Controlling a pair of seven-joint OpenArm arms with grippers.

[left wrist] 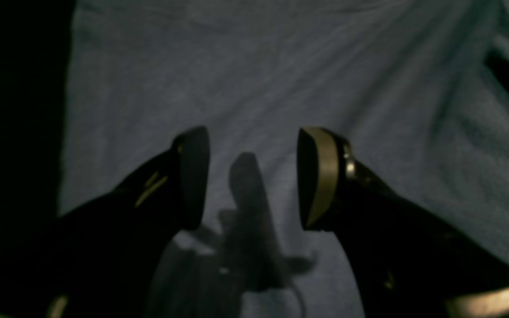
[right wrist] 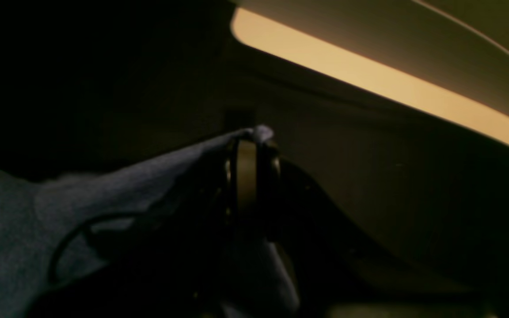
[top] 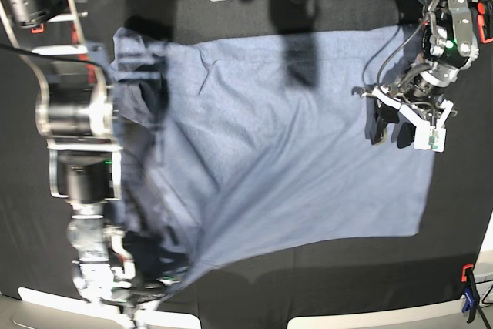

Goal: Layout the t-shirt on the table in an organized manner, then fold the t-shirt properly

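Base view: t-shirt [top: 285, 144] lies only partly flat, lengthwise left-right.

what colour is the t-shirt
Light heathered blue-grey t-shirt, plain with no print showing; clearest in the base view.

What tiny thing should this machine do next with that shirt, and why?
Probably draw the right tool, shut on a pinched corner of the t-shirt, slowly outward toward the table edge. The cloth near that arm looks bunched and creased, while the side under the open left tool lies fairly flat, so a gentle pull might smooth it.
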